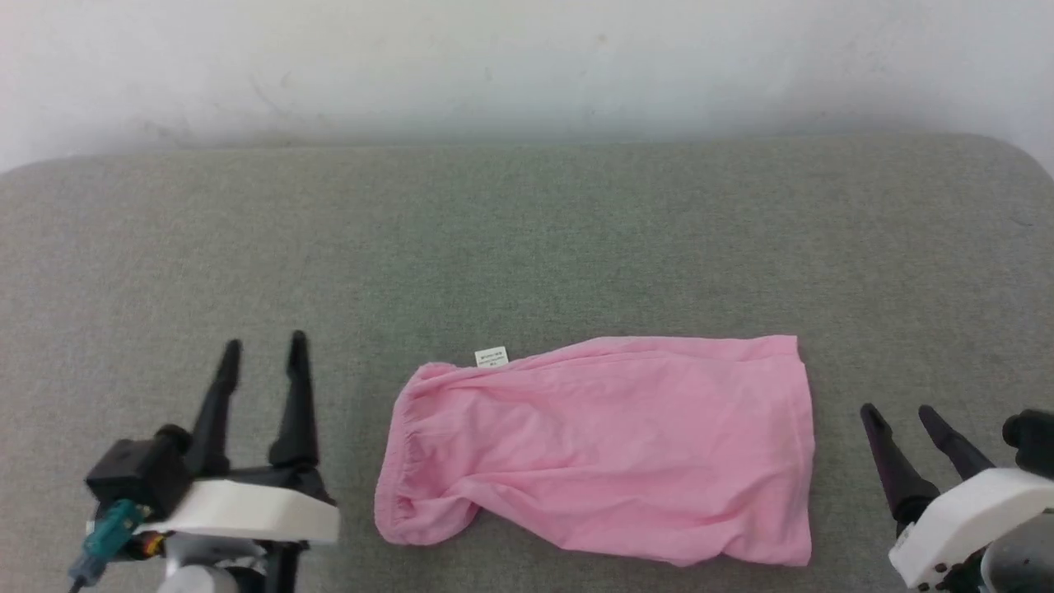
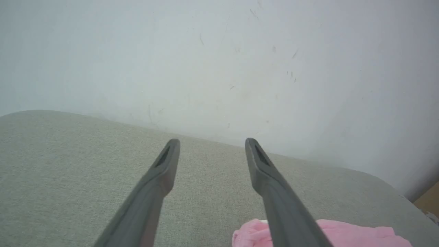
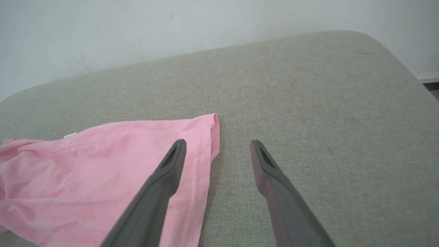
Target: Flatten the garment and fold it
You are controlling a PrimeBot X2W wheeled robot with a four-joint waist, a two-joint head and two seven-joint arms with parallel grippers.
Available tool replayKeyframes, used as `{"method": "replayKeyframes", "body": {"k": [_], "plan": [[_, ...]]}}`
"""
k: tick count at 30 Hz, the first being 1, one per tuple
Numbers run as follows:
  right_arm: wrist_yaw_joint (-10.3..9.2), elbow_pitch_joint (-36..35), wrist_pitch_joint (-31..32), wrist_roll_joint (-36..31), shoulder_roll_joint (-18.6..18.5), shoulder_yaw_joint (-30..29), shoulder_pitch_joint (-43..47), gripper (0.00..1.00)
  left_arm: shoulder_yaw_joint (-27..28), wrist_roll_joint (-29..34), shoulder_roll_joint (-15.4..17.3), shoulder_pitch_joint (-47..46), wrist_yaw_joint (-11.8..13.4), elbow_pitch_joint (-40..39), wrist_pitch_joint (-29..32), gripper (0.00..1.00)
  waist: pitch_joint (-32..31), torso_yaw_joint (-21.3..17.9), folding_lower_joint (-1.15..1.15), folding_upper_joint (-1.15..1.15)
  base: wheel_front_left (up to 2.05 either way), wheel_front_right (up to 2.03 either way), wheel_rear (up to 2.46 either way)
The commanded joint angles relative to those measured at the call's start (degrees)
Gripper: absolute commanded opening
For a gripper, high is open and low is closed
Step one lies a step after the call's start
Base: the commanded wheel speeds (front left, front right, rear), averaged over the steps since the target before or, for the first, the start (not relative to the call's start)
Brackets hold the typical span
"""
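The grey surface [image 1: 527,231] carries the pink garment [image 1: 609,445], which lies wrinkled between the left gripper [image 1: 265,341] and the right gripper [image 1: 897,409], both spread apart and empty. The thin, limp cloth should bunch easily, so pinch corners at the gathered edge [image 1: 402,461], near the small white label [image 1: 492,357].

Place: a plain indoor room is shown; home or test room cannot be told.
Surface: a wide padded top [image 1: 527,247], covered in grey-green woven cloth, corners rounded.
Backdrop: a bare white wall [image 1: 527,66], scuffed and marked.
Laid out: the garment [image 1: 601,445].
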Motion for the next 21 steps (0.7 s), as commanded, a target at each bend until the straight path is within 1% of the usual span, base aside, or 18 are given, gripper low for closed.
{"method": "replayKeyframes", "body": {"k": [1, 4, 9, 14, 20, 21], "plan": [[-0.03, 0.48, 2.18, 0.69, -0.76, -0.29, -1.26, 1.00, 1.38, 1.12, 0.56, -0.98, 0.13, 1.24, -1.21, 1.00, 0.99, 0.72, 0.00, 0.00, 0.00, 0.00, 0.00], [-0.03, 2.80, 7.49, 1.48, -2.84, 0.21, -2.92, 1.00, 3.73, 2.98, 1.37, -1.13, 0.23, 2.88, -2.42, 1.00, 1.54, 0.80, 0.00, 0.00, 0.00, 0.00, 0.00], [-0.03, 7.19, 13.36, 3.26, -5.02, 2.95, -6.56, 1.00, 3.92, 7.60, 2.61, -0.87, -0.13, 4.03, -2.86, 1.00, 2.59, 1.37, 0.00, 0.00, 0.00, 0.00, 0.00], [-0.03, 14.31, 16.11, 4.95, -5.47, 6.35, -11.72, 1.00, 2.95, 10.23, 3.04, -0.88, -0.77, 4.40, -2.93, 1.00, 3.82, 1.95, 0.00, 0.00, 0.00, 0.00, 0.00], [-0.03, 25.54, 18.79, 7.01, -5.53, 10.51, -16.24, 1.00, 2.04, 10.91, 1.74, -1.65, -1.70, 4.61, -2.95, 1.00, 4.45, 2.88, 0.00, 0.00, 0.00, 0.00, 0.00], [-0.03, 27.16, 20.11, 6.96, -5.90, 11.75, -16.29, 0.82, 1.83, 10.99, 1.45, -1.77, -1.93, 4.62, -2.95, 1.00, 4.35, 3.09, 0.00, 0.00, 0.00, 0.00, 0.00]]}}
